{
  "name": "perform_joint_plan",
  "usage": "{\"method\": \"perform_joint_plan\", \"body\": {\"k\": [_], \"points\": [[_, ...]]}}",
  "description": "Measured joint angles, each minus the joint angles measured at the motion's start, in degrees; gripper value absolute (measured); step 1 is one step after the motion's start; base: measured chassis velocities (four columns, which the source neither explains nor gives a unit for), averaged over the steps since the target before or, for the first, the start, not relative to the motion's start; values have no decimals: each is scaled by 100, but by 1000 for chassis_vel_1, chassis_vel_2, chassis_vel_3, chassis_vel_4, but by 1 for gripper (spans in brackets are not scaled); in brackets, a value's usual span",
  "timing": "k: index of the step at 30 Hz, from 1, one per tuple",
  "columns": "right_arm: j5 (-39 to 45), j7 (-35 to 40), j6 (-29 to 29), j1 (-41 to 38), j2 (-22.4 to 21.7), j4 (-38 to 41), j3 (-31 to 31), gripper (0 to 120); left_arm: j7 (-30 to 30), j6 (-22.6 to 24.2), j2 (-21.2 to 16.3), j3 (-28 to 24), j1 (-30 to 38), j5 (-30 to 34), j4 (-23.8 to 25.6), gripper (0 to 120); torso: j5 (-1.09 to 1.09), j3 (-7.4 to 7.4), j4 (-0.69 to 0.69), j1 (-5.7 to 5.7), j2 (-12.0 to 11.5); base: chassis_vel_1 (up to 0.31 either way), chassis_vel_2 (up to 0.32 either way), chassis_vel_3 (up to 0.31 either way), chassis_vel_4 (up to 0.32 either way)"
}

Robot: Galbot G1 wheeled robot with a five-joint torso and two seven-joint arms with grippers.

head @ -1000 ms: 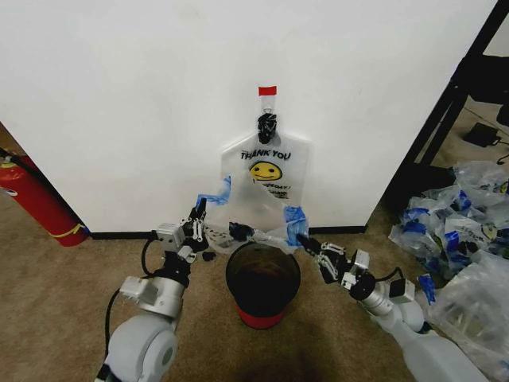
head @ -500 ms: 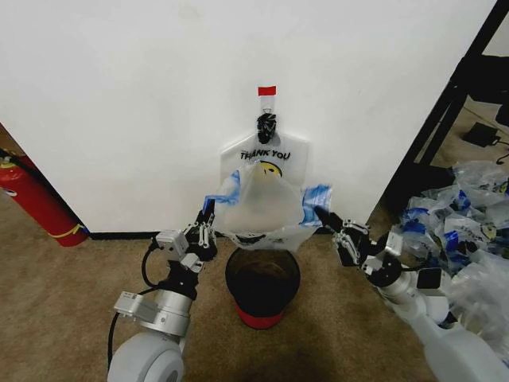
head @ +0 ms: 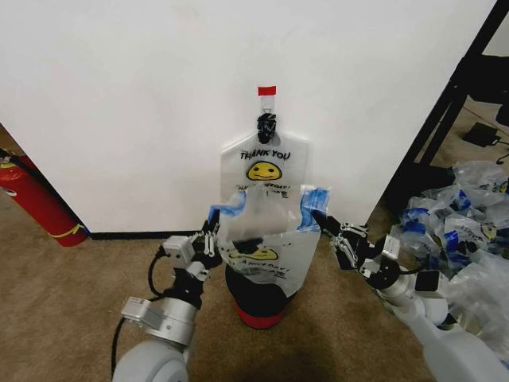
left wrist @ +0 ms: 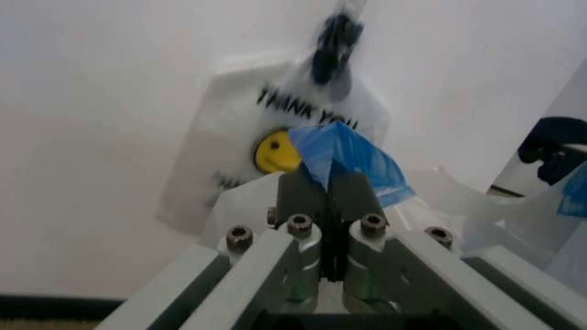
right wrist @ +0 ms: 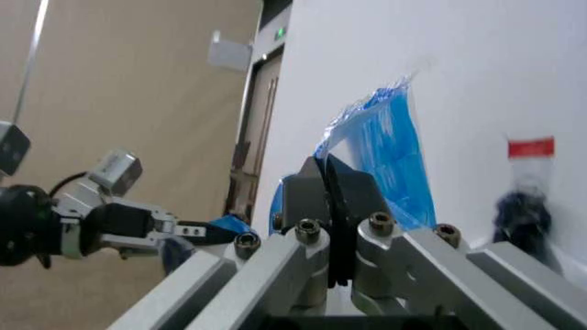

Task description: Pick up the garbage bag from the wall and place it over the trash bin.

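While both grippers pinch garbage bag (head: pixel 258 231), draped before trash bin (head: pixel 258 302)

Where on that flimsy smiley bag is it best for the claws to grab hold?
By the blue-patched handles at the top of the garbage bag, one from each side. The left claw and right claw pinch them this way, so the mouth spreads open above the trash bin.
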State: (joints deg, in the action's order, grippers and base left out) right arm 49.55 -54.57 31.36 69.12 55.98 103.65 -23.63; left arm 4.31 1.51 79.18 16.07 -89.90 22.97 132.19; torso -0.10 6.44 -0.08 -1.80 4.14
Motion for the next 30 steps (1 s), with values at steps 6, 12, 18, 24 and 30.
{"method": "perform_joint_plan", "body": {"k": [6,12,18,24,30], "points": [[-168,13,90,-65,54,-563,207,0,51,-148,35,-27,144,-7,-634,0,0,0,1,0,0,0,0,0,0],[-432,2,304,61,160,-1138,409,0,109,-345,-77,-106,373,-119,-1323,0,-1,0,-3,0,0,0,0,0,0],[-548,-472,252,242,77,-1556,530,0,280,-395,-254,-210,398,-223,-1591,0,0,0,-3,0,0,0,0,0,0],[-369,-1202,-222,415,-284,-1515,490,0,405,-365,-425,-169,184,-374,-1542,0,-2,-1,1,0,0,0,0,0,0],[-367,-1974,-687,680,-589,-1541,406,0,678,-162,-799,-119,-205,-694,-1253,0,1,-1,-1,0,0,0,0,0,0]]}}
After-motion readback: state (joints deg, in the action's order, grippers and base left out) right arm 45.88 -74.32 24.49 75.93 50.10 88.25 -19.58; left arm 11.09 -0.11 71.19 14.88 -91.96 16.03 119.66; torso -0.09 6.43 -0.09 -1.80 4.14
